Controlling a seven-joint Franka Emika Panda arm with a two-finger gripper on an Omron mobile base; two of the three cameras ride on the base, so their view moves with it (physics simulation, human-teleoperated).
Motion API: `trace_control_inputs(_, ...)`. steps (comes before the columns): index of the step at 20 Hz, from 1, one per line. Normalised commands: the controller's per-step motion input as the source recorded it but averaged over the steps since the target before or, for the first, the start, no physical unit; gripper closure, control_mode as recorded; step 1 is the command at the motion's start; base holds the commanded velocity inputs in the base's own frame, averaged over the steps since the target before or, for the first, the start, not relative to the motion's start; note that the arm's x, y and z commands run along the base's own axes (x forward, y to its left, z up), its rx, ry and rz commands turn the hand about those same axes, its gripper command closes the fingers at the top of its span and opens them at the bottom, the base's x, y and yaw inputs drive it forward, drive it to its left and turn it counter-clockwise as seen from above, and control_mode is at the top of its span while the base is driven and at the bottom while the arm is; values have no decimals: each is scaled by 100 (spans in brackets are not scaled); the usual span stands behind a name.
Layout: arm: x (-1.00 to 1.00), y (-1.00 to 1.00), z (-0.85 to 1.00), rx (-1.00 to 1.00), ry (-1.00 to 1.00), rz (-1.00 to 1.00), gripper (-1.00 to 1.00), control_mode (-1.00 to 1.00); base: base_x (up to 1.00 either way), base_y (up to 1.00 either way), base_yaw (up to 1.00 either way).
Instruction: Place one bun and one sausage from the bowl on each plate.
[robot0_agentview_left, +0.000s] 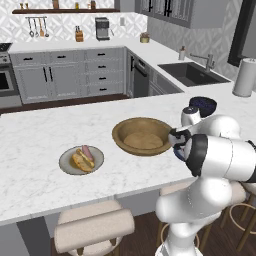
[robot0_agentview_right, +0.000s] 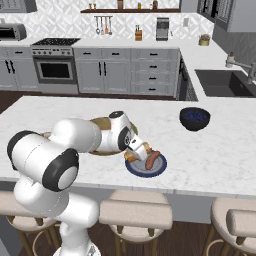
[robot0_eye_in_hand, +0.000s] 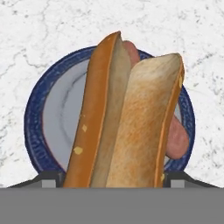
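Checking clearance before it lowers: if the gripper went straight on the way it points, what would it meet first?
Beyond the bun in the gripper, probably the sausage on the dark blue-grey plate; depth is unclear.

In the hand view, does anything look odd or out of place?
Only the bun stands out: it is upright between the gripper fingers over the blue plate, not lying flat. The sausage lies on the plate behind it.

no legible text or labels, seemingly
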Motion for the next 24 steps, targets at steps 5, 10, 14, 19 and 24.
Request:
trace_control_inputs(5, 1, 0, 3, 0, 0, 0, -100, -100, 0, 0, 0)
trace_control_inputs(10, -4, 0, 68, 2, 0, 0, -100, -100, 0, 0, 0)
trace_control_inputs(14, -91, 7, 100, 0, -29, 5, -100, -100, 0, 0, 0)
trace_control_inputs(19, -100, 31, 100, 0, -44, 6, -100, -100, 0, 0, 0)
trace_control_inputs(24, -89, 36, 100, 0, -49, 1, -100, -100, 0, 0, 0)
